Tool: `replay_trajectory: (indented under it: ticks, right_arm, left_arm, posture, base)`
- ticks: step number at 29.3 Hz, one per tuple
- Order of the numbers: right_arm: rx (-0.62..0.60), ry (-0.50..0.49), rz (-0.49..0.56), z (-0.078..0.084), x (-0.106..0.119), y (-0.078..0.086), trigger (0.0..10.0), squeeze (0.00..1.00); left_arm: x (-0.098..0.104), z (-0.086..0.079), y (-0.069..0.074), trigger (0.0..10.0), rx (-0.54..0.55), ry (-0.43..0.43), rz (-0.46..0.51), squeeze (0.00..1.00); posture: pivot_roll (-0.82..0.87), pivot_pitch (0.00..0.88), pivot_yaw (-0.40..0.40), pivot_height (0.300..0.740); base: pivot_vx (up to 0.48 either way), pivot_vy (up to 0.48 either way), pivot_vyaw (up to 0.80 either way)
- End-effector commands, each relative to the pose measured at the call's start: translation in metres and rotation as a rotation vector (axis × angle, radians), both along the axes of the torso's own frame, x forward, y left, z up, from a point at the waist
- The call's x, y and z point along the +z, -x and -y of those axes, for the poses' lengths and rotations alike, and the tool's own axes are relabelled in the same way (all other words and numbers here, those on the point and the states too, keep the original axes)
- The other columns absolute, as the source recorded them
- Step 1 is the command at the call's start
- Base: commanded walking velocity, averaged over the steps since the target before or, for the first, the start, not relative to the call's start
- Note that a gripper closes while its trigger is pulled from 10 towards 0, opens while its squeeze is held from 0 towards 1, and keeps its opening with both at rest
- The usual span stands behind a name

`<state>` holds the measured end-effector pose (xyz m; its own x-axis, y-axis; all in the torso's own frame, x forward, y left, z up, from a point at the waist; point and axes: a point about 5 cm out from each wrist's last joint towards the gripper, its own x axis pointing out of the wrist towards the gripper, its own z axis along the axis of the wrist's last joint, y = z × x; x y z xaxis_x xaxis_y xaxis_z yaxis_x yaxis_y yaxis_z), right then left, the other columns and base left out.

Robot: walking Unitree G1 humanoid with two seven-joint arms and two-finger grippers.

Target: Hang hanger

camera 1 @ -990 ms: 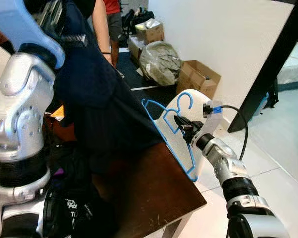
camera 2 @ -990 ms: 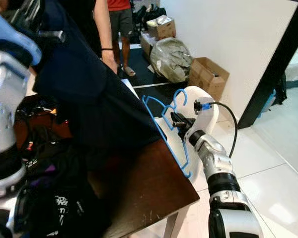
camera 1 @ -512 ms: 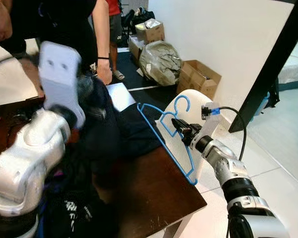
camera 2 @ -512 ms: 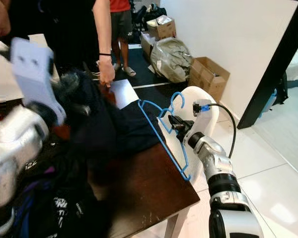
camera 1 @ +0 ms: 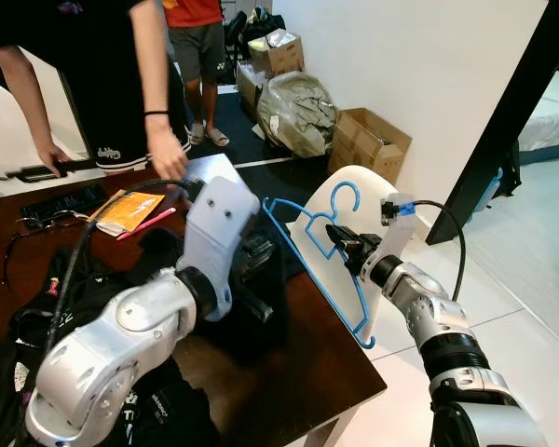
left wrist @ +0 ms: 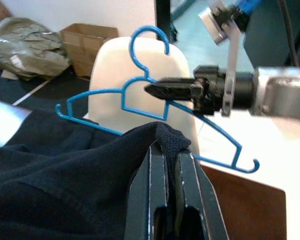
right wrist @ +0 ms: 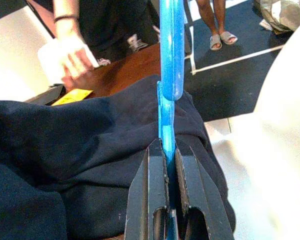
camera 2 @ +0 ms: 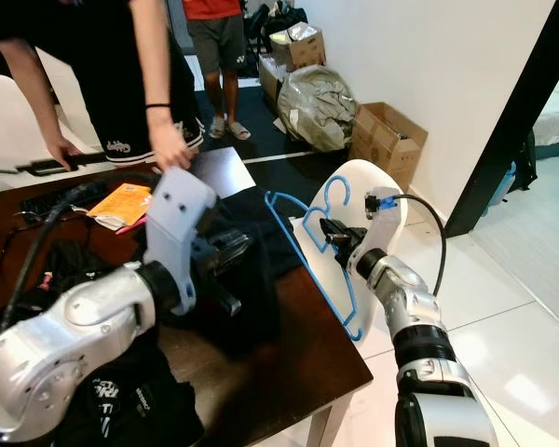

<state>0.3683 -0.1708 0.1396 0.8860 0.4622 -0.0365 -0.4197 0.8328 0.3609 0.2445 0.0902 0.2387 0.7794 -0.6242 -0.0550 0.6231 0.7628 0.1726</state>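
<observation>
Now gripping blue hanger (camera 1: 319,263) in clenched right gripper (camera 1: 340,241), long axis slanting past table (camera 1: 289,358) edge; pinching dark garment (left wrist: 65,170) in closed left gripper (left wrist: 170,165), short of hanger's near shoulder.

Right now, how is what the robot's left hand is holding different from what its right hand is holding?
The left gripper pinches a fold of the dark garment, soft cloth slumped on the brown table. The right gripper clamps the blue hanger, a thin stiff frame held up beside the table's edge in front of the white chair. The cloth is dark navy; the hanger is bright blue. Both grippers are shut on their things.
</observation>
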Motion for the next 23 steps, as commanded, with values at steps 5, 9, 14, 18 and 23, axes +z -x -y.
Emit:
replay_trajectory:
  ticks: [5,9,14,18,23]
  right_arm:
    - [-0.012,0.007,-0.018,0.003,-0.004,0.002,10.0,0.0]
    - [-0.022,0.003,-0.022,0.005,-0.004,0.003,10.0,0.0]
    - [-0.023,0.004,-0.025,0.008,-0.004,0.004,10.0,0.0]
    - [-0.022,0.01,-0.032,0.009,-0.004,0.004,10.0,0.0]
    - [-0.022,0.018,-0.038,0.012,-0.005,0.005,10.0,0.0]
  left_arm:
    - [-0.011,0.003,0.003,10.0,-0.062,-0.056,-0.016,0.77]
    - [-0.011,0.005,0.007,10.0,-0.105,-0.05,-0.017,1.0]
    - [0.0,-0.002,0.004,10.0,-0.059,-0.063,0.066,1.0]
    - [0.013,-0.019,-0.003,10.0,0.047,-0.195,0.192,1.0]
    - [0.028,-0.051,-0.011,10.0,0.27,-0.402,0.333,1.0]
  posture:
    - [0.11,0.028,-0.045,0.74]
    - [0.11,0.038,-0.043,0.74]
    - [0.1,0.05,-0.049,0.74]
    - [0.1,0.059,-0.056,0.74]
    - [0.1,0.063,-0.06,0.74]
  base:
    - [0.0,0.0,0.0]
    - [0.0,0.0,0.0]
    - [0.0,0.0,0.0]
    - [0.0,0.0,0.0]
    - [0.0,0.0,0.0]
